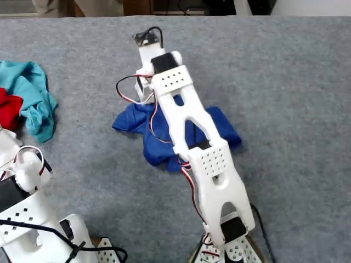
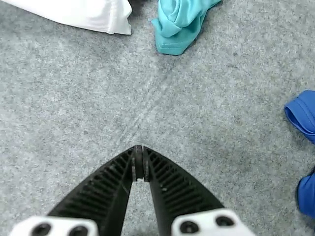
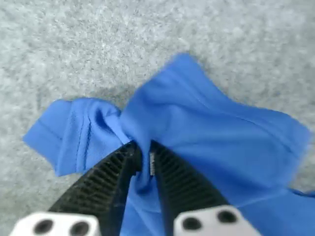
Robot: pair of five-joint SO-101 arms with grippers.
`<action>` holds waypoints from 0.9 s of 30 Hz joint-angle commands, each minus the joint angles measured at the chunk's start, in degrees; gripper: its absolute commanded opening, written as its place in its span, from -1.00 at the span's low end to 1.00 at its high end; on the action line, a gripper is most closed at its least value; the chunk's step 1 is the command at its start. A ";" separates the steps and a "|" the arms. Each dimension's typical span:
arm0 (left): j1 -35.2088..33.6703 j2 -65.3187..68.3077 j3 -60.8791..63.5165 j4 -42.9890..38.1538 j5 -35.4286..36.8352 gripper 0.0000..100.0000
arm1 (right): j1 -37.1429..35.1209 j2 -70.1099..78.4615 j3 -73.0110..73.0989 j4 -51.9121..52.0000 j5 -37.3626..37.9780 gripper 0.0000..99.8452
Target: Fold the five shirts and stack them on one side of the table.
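A crumpled blue shirt [image 1: 222, 127] lies in the middle of the grey table, partly under the long white right arm [image 1: 189, 123]. My right gripper [image 3: 145, 158] is shut on a bunched fold of this blue shirt [image 3: 216, 132], near a sleeve. A teal shirt [image 1: 34, 98] and a red one [image 1: 8, 109] lie heaped at the table's left edge. My left gripper [image 2: 138, 164] is shut with nothing in it, low over bare table. Beyond it lie the teal shirt [image 2: 179, 22] and a white shirt [image 2: 83, 12], and an edge of the blue shirt [image 2: 301, 115] is off to one side.
The left arm's white base and cables [image 1: 33, 219] fill the near left corner. Grey table cloth [image 1: 296, 82] stretches open to the right and along the far side. The table's far edge [image 1: 219, 15] runs along the top.
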 commanded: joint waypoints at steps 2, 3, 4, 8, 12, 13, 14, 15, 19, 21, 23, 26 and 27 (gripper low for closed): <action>-0.09 -0.31 -0.18 -0.79 0.26 -0.96 | 2.24 -0.48 -12.62 5.27 -0.53 -0.97; -0.09 -0.31 -0.18 -0.79 0.26 -0.96 | 2.59 -0.48 -14.81 6.15 -0.53 -0.97; -0.09 -0.31 -0.18 -0.79 0.26 -0.96 | 2.77 -0.57 -17.10 7.03 -0.44 -0.97; -0.09 -0.22 -0.18 -0.79 0.26 -0.96 | 4.70 -1.01 -24.84 7.74 -0.44 -0.97; -0.09 -0.22 -0.18 -0.88 0.18 -0.96 | 6.29 -4.09 -31.43 7.82 -0.26 -0.97; 0.00 -0.22 -0.26 -0.88 0.18 -0.96 | 6.55 -5.41 -32.92 7.82 -0.26 -0.97; 0.00 -0.13 -0.35 -0.88 0.18 -0.96 | 6.55 -6.99 -33.80 7.82 -0.26 -0.97; 0.00 -0.04 -0.44 -0.88 0.18 -0.96 | 6.81 -8.92 -34.07 7.82 -0.26 -0.97; 0.00 0.13 -0.70 -1.14 0.18 -0.96 | 7.08 -20.26 -31.60 7.91 -0.26 -0.97; 0.00 0.13 -0.62 -2.11 0.18 -0.96 | 6.81 -26.86 -28.53 7.91 -0.18 -0.97; 0.00 0.13 -0.70 -2.99 0.18 -0.96 | 6.73 -33.71 -23.69 7.91 0.35 -0.97; 0.00 0.13 -0.70 -3.43 0.18 -0.96 | 6.64 -44.44 -13.23 7.91 1.05 -0.97; 0.00 0.13 -0.70 -3.52 0.18 -0.96 | 6.64 -48.13 -8.57 7.91 1.05 -0.97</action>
